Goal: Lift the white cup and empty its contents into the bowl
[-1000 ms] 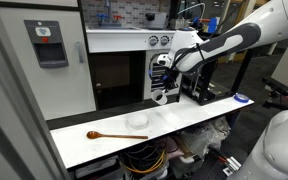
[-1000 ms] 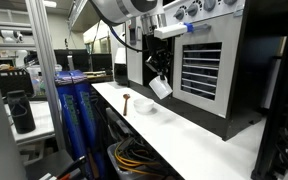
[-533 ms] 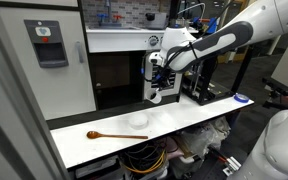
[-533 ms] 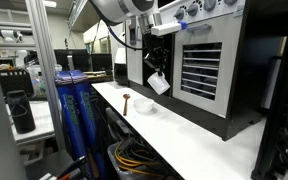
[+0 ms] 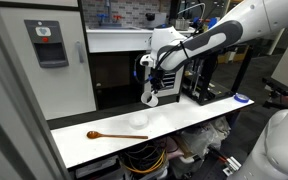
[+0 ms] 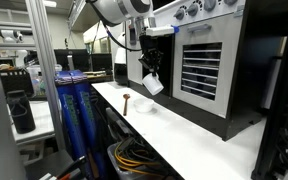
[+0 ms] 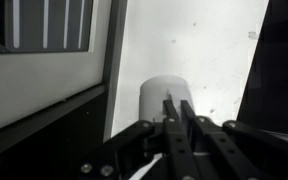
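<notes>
My gripper (image 5: 151,86) is shut on the white cup (image 5: 149,98) and holds it tilted in the air above the white counter, a little up and to the right of the bowl (image 5: 137,121). In an exterior view the cup (image 6: 154,84) hangs under the gripper (image 6: 151,70), above the bowl (image 6: 147,108). In the wrist view the two fingers (image 7: 179,112) pinch the handle of the cup (image 7: 162,93) over the white counter. The cup's contents are hidden in every view.
A brown wooden spoon (image 5: 109,135) lies on the counter (image 5: 199,115) left of the bowl; it also shows in an exterior view (image 6: 127,102). A blue roll of tape (image 5: 242,98) lies at the counter's far right. A white toy oven with vents (image 6: 209,65) stands behind the counter.
The arm has carried the cup sideways along the counter toward the bowl. The cup stays in the gripper; bowl and spoon have not moved.
</notes>
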Robot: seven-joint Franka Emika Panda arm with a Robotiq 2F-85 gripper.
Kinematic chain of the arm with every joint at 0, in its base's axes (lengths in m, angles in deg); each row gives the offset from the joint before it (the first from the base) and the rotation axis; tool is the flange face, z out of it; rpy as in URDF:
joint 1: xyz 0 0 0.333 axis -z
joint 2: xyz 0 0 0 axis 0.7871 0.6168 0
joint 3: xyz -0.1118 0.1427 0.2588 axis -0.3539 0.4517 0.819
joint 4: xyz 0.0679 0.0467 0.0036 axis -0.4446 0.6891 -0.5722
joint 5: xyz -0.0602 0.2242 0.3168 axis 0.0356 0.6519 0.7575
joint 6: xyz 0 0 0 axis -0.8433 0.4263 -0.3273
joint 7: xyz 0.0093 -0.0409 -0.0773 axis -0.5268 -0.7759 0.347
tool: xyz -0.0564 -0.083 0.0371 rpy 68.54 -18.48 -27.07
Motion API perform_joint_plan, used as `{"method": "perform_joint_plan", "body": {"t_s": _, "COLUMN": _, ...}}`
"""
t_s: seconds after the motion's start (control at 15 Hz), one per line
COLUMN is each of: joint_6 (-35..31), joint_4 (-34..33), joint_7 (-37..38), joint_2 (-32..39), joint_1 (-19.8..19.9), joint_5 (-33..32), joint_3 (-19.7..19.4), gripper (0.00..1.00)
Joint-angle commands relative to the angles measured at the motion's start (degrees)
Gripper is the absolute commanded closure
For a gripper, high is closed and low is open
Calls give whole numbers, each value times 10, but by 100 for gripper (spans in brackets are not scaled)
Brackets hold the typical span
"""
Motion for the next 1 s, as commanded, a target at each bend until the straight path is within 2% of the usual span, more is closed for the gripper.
{"method": "perform_joint_plan", "body": {"t_s": 0.0, "joint_6": 47, "joint_4": -31, "joint_7": 23, "joint_2": 19, "joint_1": -4, "joint_5": -25, "joint_3": 11, "gripper": 98}}
{"method": "perform_joint_plan", "body": {"t_s": 0.53, "joint_6": 117, "joint_4": -57, "joint_7": 56, "joint_2": 30, "joint_1": -18, "joint_5": -71, "joint_3": 32, "gripper": 98}}
{"method": "perform_joint_plan", "body": {"t_s": 0.93, "joint_6": 131, "joint_4": -80, "joint_7": 86, "joint_2": 60, "joint_1": -22, "joint_5": -105, "joint_3": 41, "gripper": 98}}
